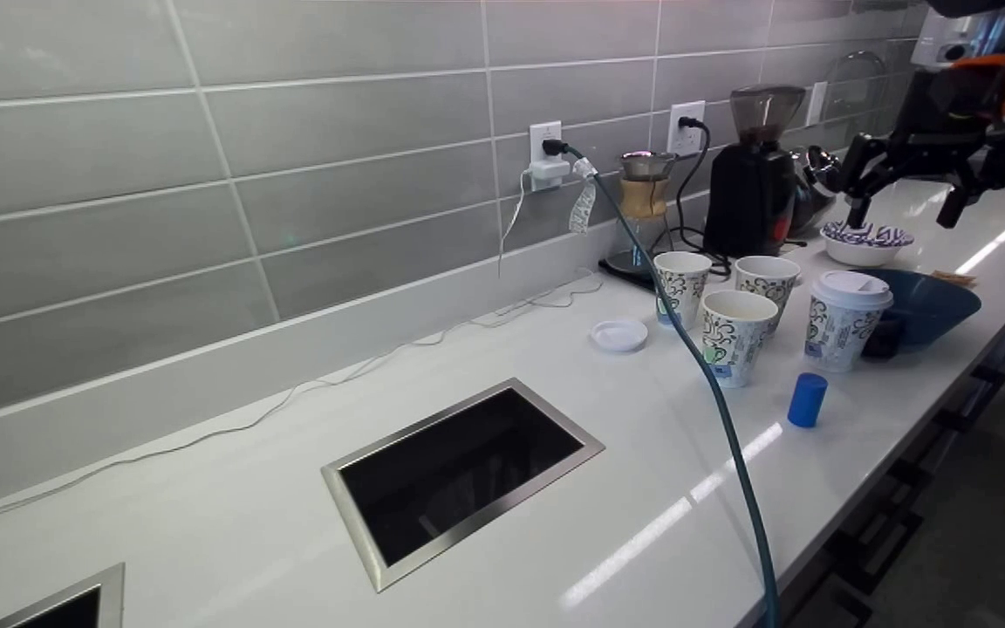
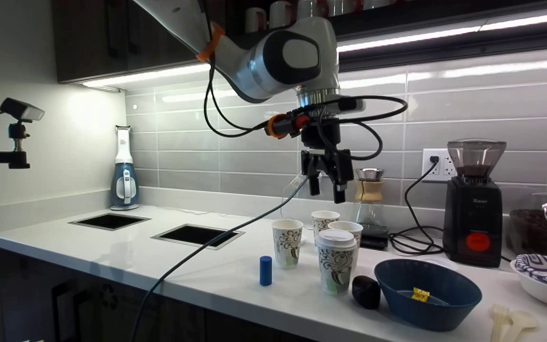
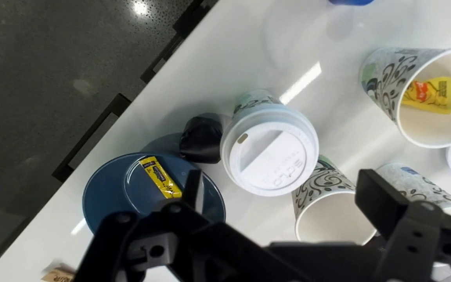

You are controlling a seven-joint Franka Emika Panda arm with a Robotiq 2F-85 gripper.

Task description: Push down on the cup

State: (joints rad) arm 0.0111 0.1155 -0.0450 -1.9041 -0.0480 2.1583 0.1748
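Observation:
The cup, white with dark scroll print and a white lid, is the tallest of the cluster. It stands upright on the counter in both exterior views [image 1: 839, 327] [image 2: 335, 268]. In the wrist view its lid [image 3: 272, 156] shows near the middle, beyond the line between the fingertips. My gripper [image 1: 904, 214] points down and is open and empty, well above the cups. It also shows in an exterior view [image 2: 326, 194] and in the wrist view [image 3: 282, 192]. Nothing touches the lid.
Open patterned cups [image 1: 736, 336] stand beside the cup. A blue bottle [image 2: 265, 270], a black object [image 2: 366, 292] and a blue bowl [image 2: 428, 304] are close by. A cable [image 1: 734, 445] crosses the counter. A coffee maker [image 2: 369, 204] and a grinder [image 2: 473, 218] stand behind.

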